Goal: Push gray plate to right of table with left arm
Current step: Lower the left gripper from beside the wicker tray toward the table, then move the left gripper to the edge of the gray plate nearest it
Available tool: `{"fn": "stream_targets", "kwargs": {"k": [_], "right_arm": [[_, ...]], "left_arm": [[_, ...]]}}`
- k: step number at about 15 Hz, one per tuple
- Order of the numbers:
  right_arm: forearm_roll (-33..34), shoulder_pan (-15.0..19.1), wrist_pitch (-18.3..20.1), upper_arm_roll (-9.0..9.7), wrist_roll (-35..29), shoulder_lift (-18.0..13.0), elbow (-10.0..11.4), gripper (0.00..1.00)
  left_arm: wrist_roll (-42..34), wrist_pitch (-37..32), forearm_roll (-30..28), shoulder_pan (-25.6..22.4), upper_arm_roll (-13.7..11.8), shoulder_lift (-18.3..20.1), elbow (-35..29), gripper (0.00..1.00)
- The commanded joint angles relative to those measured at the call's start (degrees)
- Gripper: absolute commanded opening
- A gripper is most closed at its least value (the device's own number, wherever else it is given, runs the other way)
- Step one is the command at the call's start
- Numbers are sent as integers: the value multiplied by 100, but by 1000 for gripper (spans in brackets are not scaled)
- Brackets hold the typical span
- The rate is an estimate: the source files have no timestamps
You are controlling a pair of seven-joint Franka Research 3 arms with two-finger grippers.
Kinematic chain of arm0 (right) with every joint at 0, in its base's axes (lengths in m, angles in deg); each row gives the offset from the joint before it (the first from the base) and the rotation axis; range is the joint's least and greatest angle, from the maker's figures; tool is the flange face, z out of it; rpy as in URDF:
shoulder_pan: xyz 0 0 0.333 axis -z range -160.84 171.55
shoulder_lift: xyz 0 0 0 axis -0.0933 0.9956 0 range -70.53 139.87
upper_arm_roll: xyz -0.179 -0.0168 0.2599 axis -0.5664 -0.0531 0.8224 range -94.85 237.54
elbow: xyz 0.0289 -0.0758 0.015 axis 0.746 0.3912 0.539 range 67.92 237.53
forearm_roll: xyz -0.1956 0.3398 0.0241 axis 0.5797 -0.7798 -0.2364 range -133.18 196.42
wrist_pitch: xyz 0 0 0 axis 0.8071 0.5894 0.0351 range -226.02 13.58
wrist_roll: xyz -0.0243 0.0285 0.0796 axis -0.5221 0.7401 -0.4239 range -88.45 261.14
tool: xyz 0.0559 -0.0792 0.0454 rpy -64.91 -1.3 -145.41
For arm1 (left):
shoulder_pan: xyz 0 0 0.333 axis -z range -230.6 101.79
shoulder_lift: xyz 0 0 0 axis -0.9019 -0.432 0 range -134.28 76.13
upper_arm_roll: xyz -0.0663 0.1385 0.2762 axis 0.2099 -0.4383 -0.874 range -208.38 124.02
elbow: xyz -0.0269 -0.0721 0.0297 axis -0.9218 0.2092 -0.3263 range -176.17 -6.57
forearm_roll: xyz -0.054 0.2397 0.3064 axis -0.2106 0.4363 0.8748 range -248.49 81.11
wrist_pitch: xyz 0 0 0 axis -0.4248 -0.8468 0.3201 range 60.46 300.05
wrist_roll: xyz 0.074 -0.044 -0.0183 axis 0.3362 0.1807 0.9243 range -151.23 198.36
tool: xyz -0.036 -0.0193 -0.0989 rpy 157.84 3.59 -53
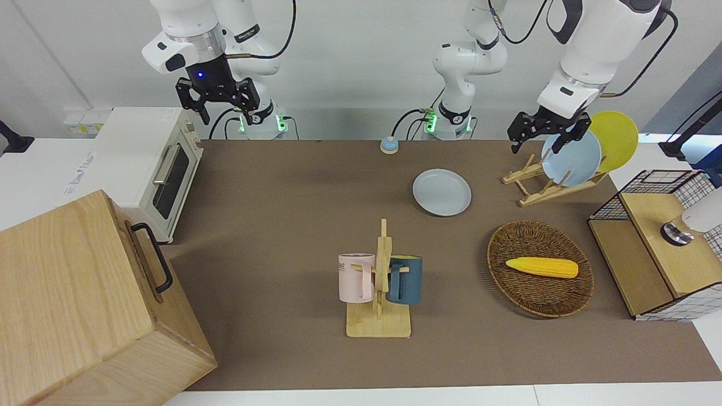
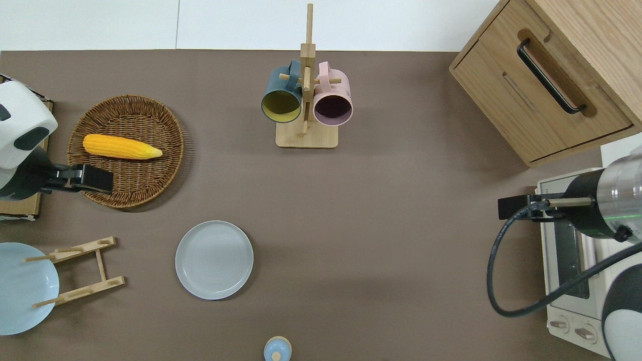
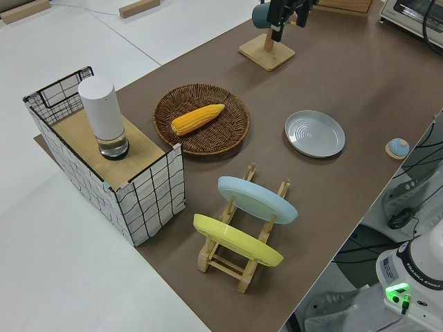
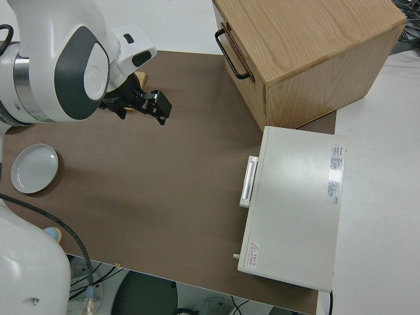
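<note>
The surface (image 2: 401, 225) is a wide brown tabletop with white edges, set before a pale wall. It carries a mug stand with 2 mugs (image 2: 306, 95), a wicker basket (image 2: 125, 190) holding a corn cob (image 2: 121, 146), a wooden plate rack (image 1: 544, 186), a toaster oven (image 1: 152, 169) and a wooden cabinet (image 1: 84, 299).

The gray plate (image 2: 214, 259) lies flat on the surface, untouched, between the plate rack and the middle of the surface, nearer to the robots than the basket. A small blue bell (image 2: 277, 349) sits near it, closer to the robots.

The left claw (image 2: 93, 179) hangs in the air over the rim of the wicker basket, well apart from the plate. The front view shows its fingers (image 1: 514, 134) spread wide, holding nothing. The right arm is parked; its claw (image 1: 217, 98) also appears spread and empty.

Step in hand, as judged: approach. No contact with the plate exists yet.

Recommended procedure:
1. Bring the left claw down beside the plate edge that faces the left arm's end of the surface, clear of the basket and the rack.
2. Set the fingertips low, against the raised rim, not on top of it.
3. Push in line with the plate's centre, toward the right arm's end. An off-centre push is likely to spin the plate.
4. Keep the path clear of the bell and the mug stand.
</note>
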Motion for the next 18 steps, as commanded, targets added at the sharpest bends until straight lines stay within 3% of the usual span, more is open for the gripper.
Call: {"fn": "stream_targets", "kwargs": {"k": [1, 4, 10, 18], "right_arm": [[-123, 140, -1, 83, -59, -157, 156, 996], [-123, 140, -1, 83, -59, -157, 156, 996], [-123, 140, -1, 83, -59, -157, 156, 996], [-123, 140, -1, 83, -59, -157, 156, 996]], "left_arm": [[-10, -151, 38, -81, 122, 167, -154, 991], [-27, -108, 29, -90, 131, 333, -426, 991], [-10, 427, -261, -371, 262, 975, -1700, 991], [-36, 2175, -717, -564, 271, 1186, -3457, 991]]}}
